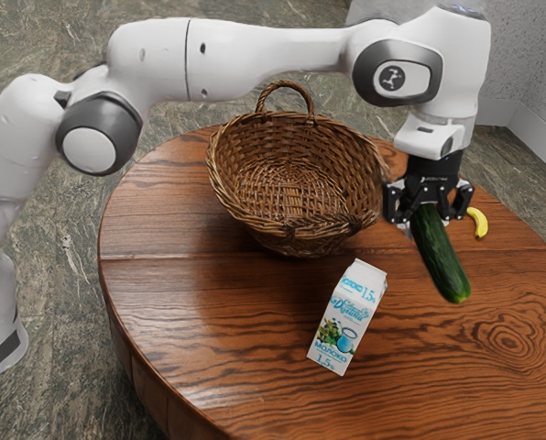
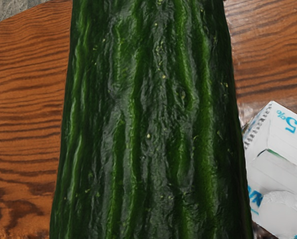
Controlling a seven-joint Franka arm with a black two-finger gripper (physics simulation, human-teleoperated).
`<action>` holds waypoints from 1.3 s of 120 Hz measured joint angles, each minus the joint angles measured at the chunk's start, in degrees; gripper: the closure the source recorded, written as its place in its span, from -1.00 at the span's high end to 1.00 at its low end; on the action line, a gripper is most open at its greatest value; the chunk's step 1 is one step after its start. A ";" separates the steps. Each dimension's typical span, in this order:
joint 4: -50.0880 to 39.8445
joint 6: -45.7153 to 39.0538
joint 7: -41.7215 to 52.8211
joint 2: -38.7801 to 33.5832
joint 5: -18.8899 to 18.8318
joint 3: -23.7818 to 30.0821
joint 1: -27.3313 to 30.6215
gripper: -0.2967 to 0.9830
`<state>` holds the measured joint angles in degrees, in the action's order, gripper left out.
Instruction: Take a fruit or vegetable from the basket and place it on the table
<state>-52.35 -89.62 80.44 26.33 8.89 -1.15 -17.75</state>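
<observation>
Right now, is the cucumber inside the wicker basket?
No, the cucumber is held in the gripper, outside the wicker basket, toward the exterior view's right.

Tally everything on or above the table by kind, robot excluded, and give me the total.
Cucumber: 1, held up by the end effector
Banana: 1, on the table
Milk carton: 1, on the table
Wicker basket: 1, on the table
Total: 4

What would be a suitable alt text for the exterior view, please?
A black two-finger gripper on a white robot arm holds a cucumber over a round wooden table bearing a wicker basket, a milk carton and a banana.
</observation>
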 joint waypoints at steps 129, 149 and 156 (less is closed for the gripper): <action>3.55 -27.21 6.28 6.59 -1.74 9.72 6.68 0.49; 3.20 -25.50 6.49 5.98 -1.54 9.40 6.46 0.52; 2.64 -23.41 6.00 5.80 -0.74 9.56 6.34 0.53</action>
<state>-49.72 -113.03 86.45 32.13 8.16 8.41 -11.42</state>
